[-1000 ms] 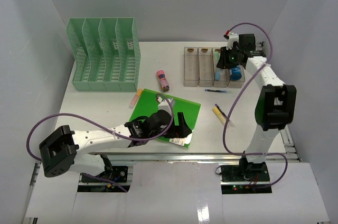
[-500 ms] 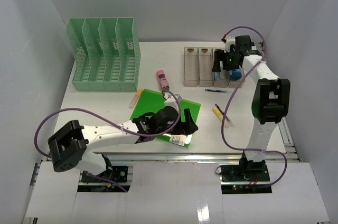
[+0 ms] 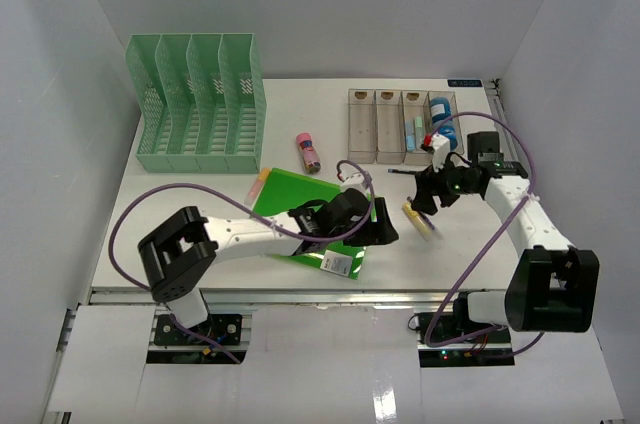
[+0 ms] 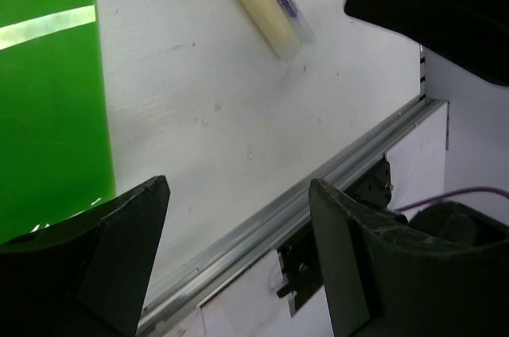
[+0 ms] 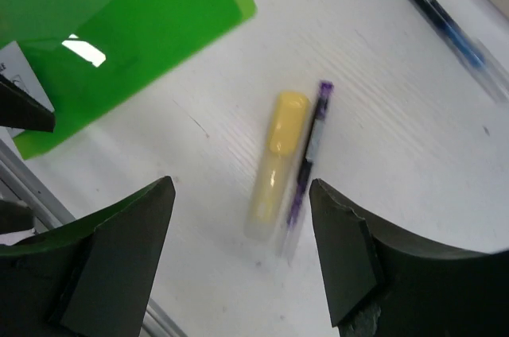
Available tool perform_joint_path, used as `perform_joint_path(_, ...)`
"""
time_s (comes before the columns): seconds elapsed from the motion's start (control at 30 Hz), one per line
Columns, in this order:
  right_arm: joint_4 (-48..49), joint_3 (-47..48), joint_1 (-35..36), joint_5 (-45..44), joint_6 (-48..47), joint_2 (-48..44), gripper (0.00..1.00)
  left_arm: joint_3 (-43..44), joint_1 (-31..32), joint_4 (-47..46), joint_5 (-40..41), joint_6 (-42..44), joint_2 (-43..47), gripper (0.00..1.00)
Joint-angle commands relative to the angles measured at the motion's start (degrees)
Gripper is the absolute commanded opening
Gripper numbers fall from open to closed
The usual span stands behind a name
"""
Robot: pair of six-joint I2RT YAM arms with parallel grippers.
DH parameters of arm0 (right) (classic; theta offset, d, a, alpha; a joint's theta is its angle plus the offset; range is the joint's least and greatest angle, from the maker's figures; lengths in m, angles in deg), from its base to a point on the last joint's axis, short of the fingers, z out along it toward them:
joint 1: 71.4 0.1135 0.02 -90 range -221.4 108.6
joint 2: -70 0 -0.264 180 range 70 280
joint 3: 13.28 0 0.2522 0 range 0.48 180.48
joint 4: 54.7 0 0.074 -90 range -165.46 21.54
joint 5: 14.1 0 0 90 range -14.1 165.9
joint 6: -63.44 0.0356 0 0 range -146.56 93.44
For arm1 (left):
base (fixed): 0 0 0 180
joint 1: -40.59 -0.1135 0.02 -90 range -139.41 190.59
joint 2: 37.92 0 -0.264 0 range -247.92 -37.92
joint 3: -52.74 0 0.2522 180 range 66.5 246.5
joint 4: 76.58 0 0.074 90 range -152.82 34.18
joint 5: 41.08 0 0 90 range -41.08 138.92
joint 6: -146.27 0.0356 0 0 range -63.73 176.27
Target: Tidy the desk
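Observation:
The white desk [image 3: 200,206] holds a green folder [image 3: 300,206] near its front middle. Right of it a yellow highlighter [image 3: 421,224] and a purple pen [image 5: 311,153] lie side by side. My right gripper [image 3: 428,200] hovers open just above them; in the right wrist view the highlighter [image 5: 273,164] lies between its spread fingers [image 5: 119,261]. My left gripper [image 3: 384,230] stands open over bare desk past the folder's right edge, nothing between its fingers [image 4: 119,261]. Its view shows the folder [image 4: 48,91], the highlighter [image 4: 262,5] and the front rail [image 4: 318,194].
A green slotted file rack [image 3: 196,104] stands at the back left. A clear compartment tray [image 3: 390,129] sits at the back right, a blue item [image 3: 441,108] in its right end. A pink glue stick [image 3: 307,152] lies between them, and a blue pen [image 3: 412,172] in front of the tray.
My right arm has swung from the tray forward to above the highlighter, jaws now open. My left gripper has slid right off the folder toward the highlighter.

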Motion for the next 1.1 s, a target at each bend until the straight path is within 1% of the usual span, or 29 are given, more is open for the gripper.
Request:
perform_joint_path(0.0, 4.22, -0.61, -10.24, 4.64, 5.09, -7.23, 0.74, 13.46, -0.44, 12.03, 0.98, -4.43, -10.01, 0.74)
perform_joint_path(0.07, 4.61, -0.84, -14.00, 7.21, 6.16, -8.29, 0.74, 20.74, -0.52, 17.38, 1.43, -5.27, -14.91, 0.72)
perform_joint_path(0.13, 4.63, -1.53, -16.31, 9.12, 6.72, -8.60, 0.74, 28.32, -0.52, 21.29, 2.05, -5.73, -18.13, 0.72)
perform_joint_path(0.3, 6.70, -5.66, -18.92, 12.82, 8.15, -9.26, 0.73, 40.45, -0.61, 30.72, 4.97, -6.28, -25.46, 0.69)
perform_joint_path(0.4, 6.47, -5.68, -19.99, 14.10, 8.41, -9.66, 0.73, 44.79, -0.78, 33.71, 6.20, -6.10, -29.71, 0.68)
perform_joint_path(0.43, 6.56, -5.77, -20.00, 14.36, 8.41, -10.00, 0.73, 46.03, -0.87, 34.24, 6.20, -6.10, -29.76, 0.67)
perform_joint_path(0.47, 6.56, -5.77, -20.42, 14.45, 8.33, -10.18, 0.73, 48.61, -0.95, 34.77, 6.20, -6.10, -31.78, 0.66)
perform_joint_path(0.6, 6.41, -6.16, -21.95, 16.25, 8.26, -11.31, 0.73, 54.50, -1.13, 38.27, 6.49, -6.01, -37.21, 0.63)
perform_joint_path(0.77, 6.17, -6.74, -23.58, 18.25, 7.82, -11.97, 0.73, 60.81, -1.61, 42.01, 7.47, -6.01, -41.08, 0.60)
perform_joint_path(0.93, 5.79, -6.98, -25.05, 20.37, 7.47, -12.28, 0.73, 65.00, -1.75, 44.90, 8.05, -5.41, -44.11, 0.57)
perform_joint_path(1.07, 5.46, -7.00, -25.67, 21.46, 7.27, -12.53, 0.72, 65.82, -1.97, 45.07, 7.86, -5.16, -45.02, 0.57)
